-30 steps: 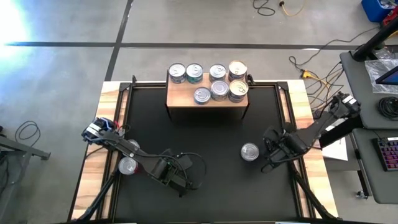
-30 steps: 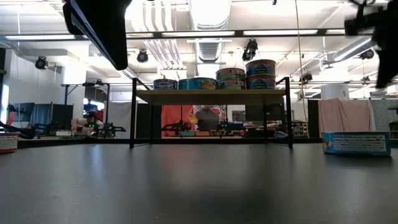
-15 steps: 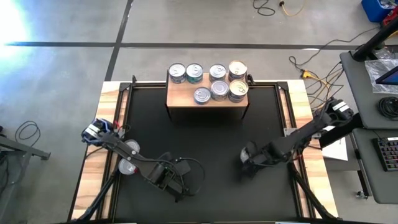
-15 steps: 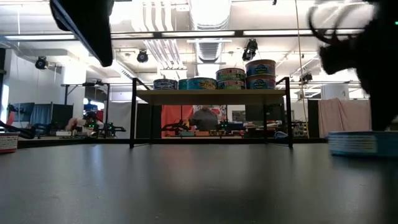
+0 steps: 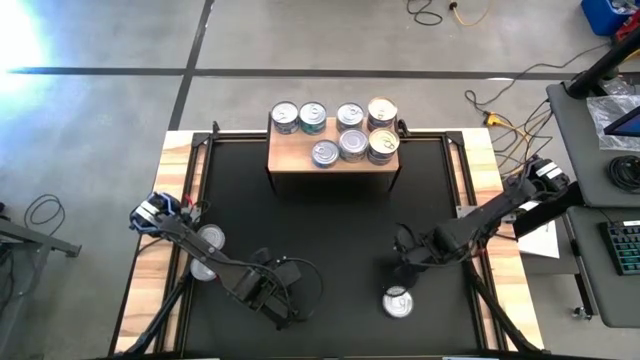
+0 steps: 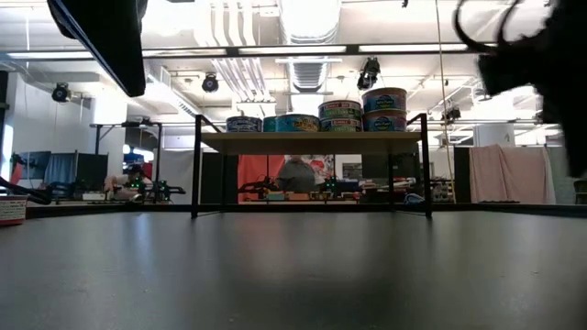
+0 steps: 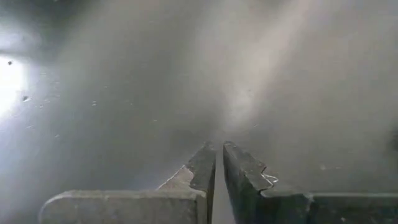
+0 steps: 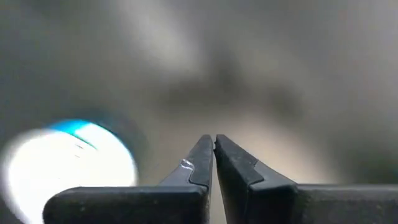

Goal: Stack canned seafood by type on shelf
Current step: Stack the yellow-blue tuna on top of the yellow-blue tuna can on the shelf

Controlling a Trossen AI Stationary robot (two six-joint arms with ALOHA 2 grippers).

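Bright ceiling strip lights, window glare top-left from above, both wrist views blurred.

Shiny metal tins (image 5: 351, 131) sit on a light wood shelf (image 5: 333, 159) (mat (image 5: 330, 230) matt black).

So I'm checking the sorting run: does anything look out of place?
Yes. Three tins sit off the shelf: one near the mat's front edge by the shut right gripper, two under the left arm. Seven tin tops show on the shelf.
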